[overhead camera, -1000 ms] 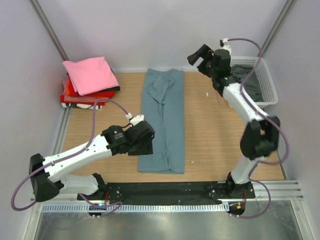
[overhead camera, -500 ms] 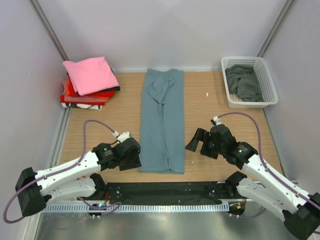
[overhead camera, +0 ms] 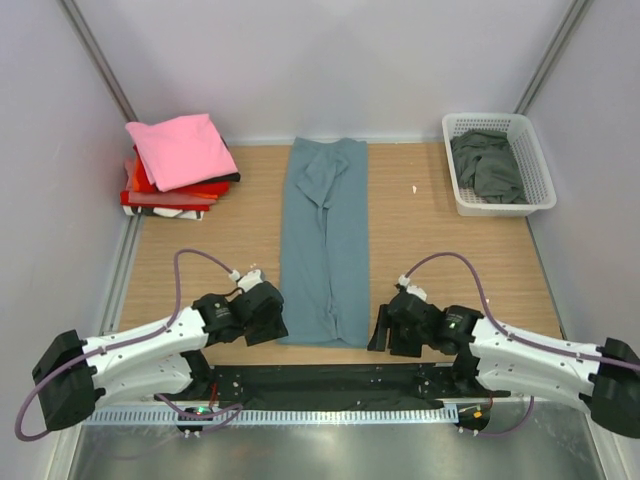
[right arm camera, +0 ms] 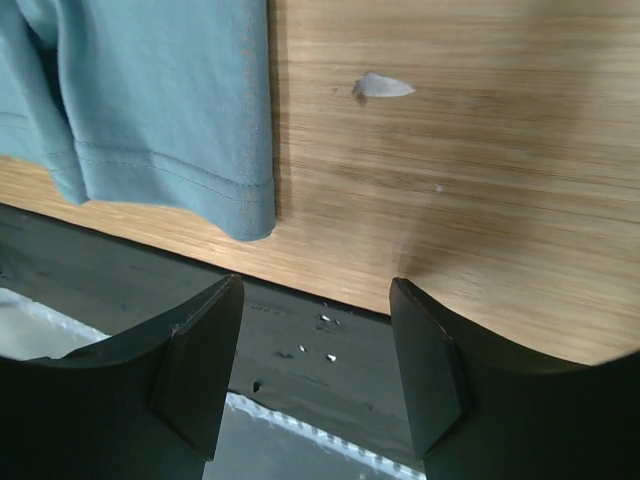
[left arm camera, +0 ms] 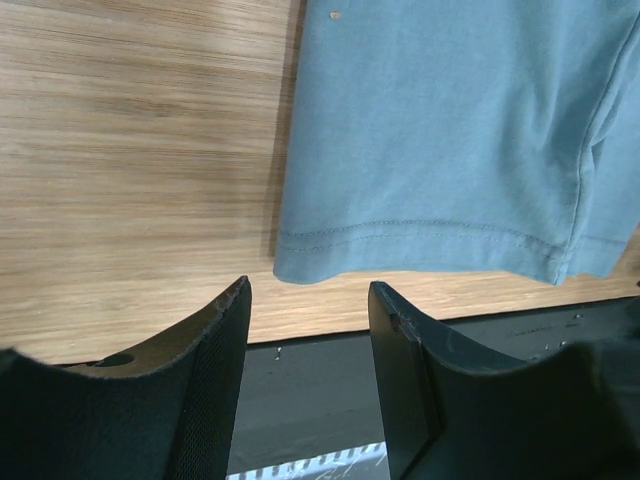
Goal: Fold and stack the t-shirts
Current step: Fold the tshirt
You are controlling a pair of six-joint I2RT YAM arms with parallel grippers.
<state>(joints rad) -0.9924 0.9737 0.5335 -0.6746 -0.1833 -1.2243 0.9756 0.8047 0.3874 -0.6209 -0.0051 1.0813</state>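
Note:
A slate-blue t-shirt [overhead camera: 325, 240] lies folded into a long strip down the middle of the table; its hem shows in the left wrist view [left arm camera: 440, 150] and in the right wrist view [right arm camera: 150, 110]. My left gripper [overhead camera: 277, 327] is open and empty, just left of the strip's near left corner. My right gripper [overhead camera: 378, 330] is open and empty, just right of the near right corner. A stack of folded pink [overhead camera: 180, 148], red and black shirts sits at the back left. A dark grey-green shirt [overhead camera: 489, 165] lies crumpled in the basket.
A white lattice basket [overhead camera: 540, 170] stands at the back right. The black mounting rail [overhead camera: 330, 380] runs along the table's near edge. A small white scrap [right arm camera: 380, 87] lies on the wood right of the strip. Walls close in the table on three sides.
My right arm swung from the basket down to the near right corner of the blue strip. My left gripper moved down to the near left corner. The cloth has not moved.

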